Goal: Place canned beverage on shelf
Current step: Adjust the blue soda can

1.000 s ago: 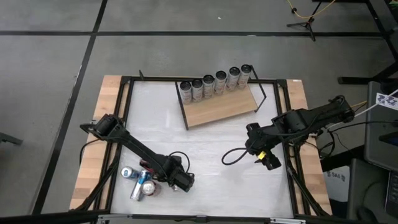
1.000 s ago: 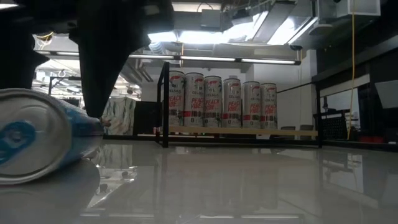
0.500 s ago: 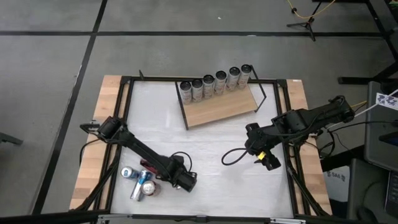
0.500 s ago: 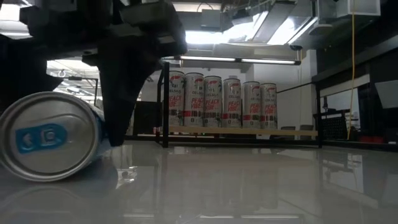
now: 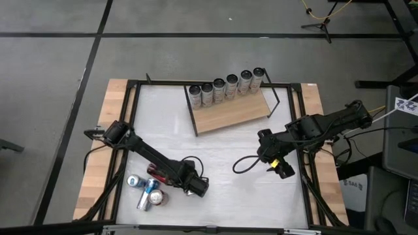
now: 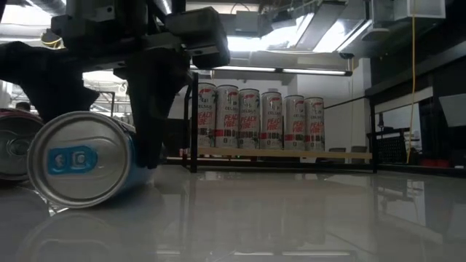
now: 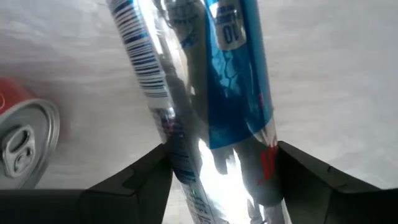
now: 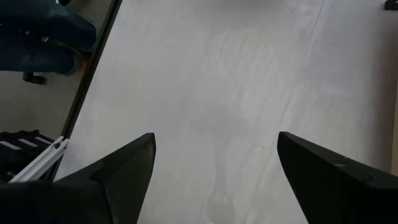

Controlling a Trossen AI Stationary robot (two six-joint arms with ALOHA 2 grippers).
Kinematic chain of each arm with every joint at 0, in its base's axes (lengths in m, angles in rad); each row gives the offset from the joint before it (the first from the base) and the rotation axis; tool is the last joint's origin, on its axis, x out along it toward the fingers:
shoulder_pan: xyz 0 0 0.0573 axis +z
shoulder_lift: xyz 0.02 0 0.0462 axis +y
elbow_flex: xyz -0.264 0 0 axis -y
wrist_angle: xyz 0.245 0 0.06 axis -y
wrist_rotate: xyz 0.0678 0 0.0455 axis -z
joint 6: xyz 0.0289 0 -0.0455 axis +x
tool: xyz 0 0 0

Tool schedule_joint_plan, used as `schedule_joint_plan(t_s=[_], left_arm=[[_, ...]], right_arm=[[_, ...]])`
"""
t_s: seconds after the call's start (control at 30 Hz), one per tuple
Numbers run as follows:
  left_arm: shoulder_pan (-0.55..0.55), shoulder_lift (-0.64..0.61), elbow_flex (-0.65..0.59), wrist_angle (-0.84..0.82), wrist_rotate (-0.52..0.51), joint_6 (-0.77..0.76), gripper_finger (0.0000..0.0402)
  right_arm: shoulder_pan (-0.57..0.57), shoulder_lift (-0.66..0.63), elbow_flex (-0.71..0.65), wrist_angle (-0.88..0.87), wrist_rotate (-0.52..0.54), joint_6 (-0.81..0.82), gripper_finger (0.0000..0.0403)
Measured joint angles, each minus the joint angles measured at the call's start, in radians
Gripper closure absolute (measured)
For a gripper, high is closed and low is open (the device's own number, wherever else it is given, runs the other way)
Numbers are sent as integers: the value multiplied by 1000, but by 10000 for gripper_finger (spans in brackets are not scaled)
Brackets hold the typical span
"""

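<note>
Left hand [image 7: 221, 180] sits low over the near-left corner of the white counter [image 5: 222, 150], its two dark fingers [image 7: 140, 180] straddling a blue-and-silver beverage can [image 7: 205, 93] that lies on its side; the fingers flank the can's flanks closely, but whether they already press it I cannot tell. From the low view the can's lid faces the camera, with a red can [image 6: 14, 145] lying just beside it. Overhead, these belong to a small cluster of toppled cans [image 5: 147, 189] near the front edge. This looks like the grasping step: the pick is under way, the carry not yet begun. The shelf [image 5: 232, 112], a light wooden board in a black wire frame, stands well apart at the far middle, with six upright cans [image 5: 225, 86] lined along its back edge and its front strip bare. Next calls for a firm pinch, a lift clear of the neighbours, then turning the can upright before setting it down there. Right hand [image 8: 208, 168] waits on the right side, fingers spread, empty.
</note>
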Motion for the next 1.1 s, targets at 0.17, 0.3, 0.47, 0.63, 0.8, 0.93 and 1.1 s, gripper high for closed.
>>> schedule_joint_plan(t_s=[0.17,0.3,0.47,0.63,0.8,0.93,1.1], left_arm=[[6,-5,0,-1,-3,38,177],[9,-7,23,-13,-5,134,177],[22,-8,97,-11,24,242,177],[60,-8,199,-9,142,365,177],[109,-10,244,-7,371,402,177],[152,-10,235,-11,628,425,177],[198,-11,195,-11,868,426,177]], right_arm=[[0,0,0,0,0,0,72],[0,0,0,0,0,0,72],[0,0,0,6,0,-8,72],[0,0,0,29,0,-31,72],[1,0,0,30,0,-31,72],[1,0,0,27,0,-31,72],[1,0,0,27,0,-31,72]])
